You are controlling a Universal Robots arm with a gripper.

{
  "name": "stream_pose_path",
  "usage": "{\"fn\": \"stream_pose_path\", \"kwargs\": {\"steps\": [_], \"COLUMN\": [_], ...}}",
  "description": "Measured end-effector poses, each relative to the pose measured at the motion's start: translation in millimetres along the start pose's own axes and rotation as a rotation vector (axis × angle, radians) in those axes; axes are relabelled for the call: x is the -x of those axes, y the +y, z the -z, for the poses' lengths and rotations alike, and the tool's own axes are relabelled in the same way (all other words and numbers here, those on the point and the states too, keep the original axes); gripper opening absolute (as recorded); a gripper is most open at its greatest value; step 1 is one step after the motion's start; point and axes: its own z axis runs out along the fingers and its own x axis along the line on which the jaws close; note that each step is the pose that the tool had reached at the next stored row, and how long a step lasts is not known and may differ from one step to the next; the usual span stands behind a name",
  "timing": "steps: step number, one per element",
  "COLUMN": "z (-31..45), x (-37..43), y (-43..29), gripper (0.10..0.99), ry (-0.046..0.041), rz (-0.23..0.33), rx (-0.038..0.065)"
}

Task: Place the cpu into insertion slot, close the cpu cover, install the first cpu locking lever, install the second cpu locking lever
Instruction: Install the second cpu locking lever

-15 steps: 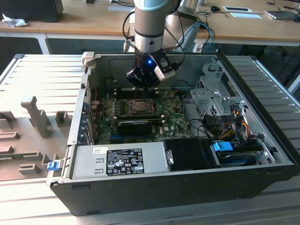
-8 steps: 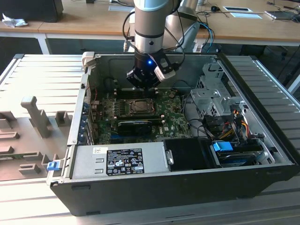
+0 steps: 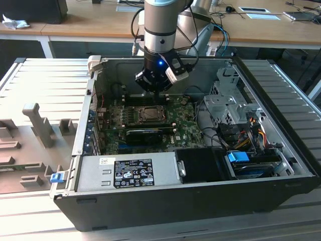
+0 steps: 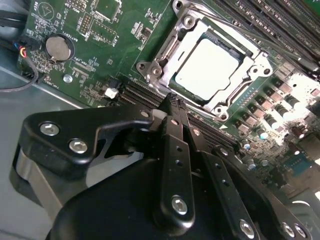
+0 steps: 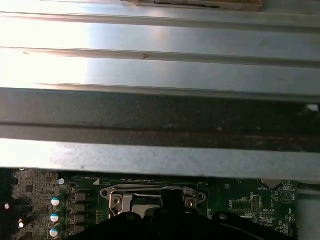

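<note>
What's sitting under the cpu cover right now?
Through the cpu cover's window, the cpu lies flat in the socket. Its edges and the contacts beneath are covered. The gripper hovers beside the socket.

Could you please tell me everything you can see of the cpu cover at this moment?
The cpu cover is a thin silver metal frame with a square window, lying closed and flat on the socket of the green motherboard. Through its window the pale cpu shows, seated inside. Screws sit at its corners. In the second wrist view the gripper hangs just beside it, apparently not touching.
</note>
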Motion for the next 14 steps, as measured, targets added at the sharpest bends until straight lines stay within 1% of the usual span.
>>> {"fn": "stream_pose_path", "kwargs": {"steps": [7, 14], "z": [0.2, 0.3], "x": [-0.2, -0.3], "y": [-4.5, -6.5], "gripper": [0.106, 0.106], "ry": [0.0001, 0.0000], "rz": [-0.001, -0.001], "rx": [0.000, 0.000]}}
